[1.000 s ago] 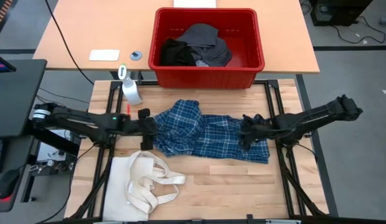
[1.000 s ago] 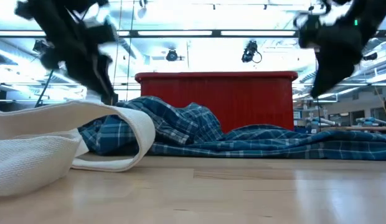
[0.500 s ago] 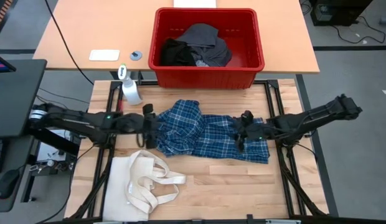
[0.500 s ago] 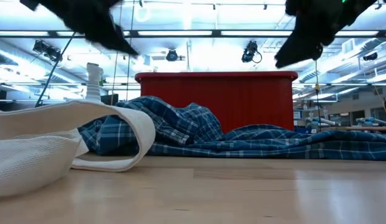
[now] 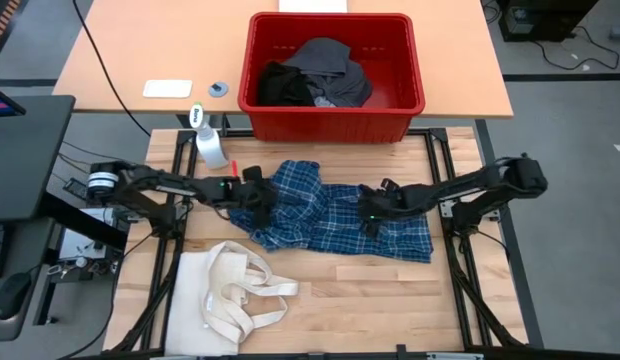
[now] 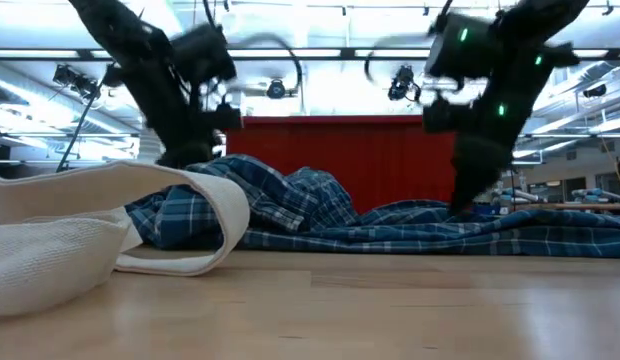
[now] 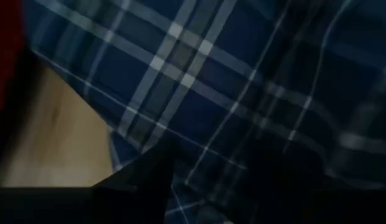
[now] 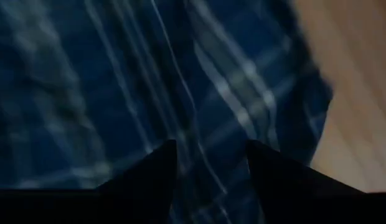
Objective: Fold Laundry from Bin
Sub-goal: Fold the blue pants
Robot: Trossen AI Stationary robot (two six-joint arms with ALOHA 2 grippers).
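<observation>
Plaid shirt (image 5: pixel 335 215) lies under both grippers, apparently ungripped.

One plaid shirt (image 5: pixel 325 213), one bin (image 5: pixel 335 115), one tote bag (image 5: pixel 230 295).

Both arms were dark, near-black, slim jointed tubes with thicker blocky joints. Left arm (image 5: pixel 160 185) carried silver-white ring at shoulder end, small green light near wrist — red spot just beside it. Right arm (image 5: pixel 460 188) was all black, bulkier rounded elbow housing, green light near wrist. Low view showed several green lights on right wrist housing, thin dark cables looping off both wrists. Fingers (image 8: pixel 152 168) were flat, matte black, wedge-shaped — tapering to blunt tips.
</observation>
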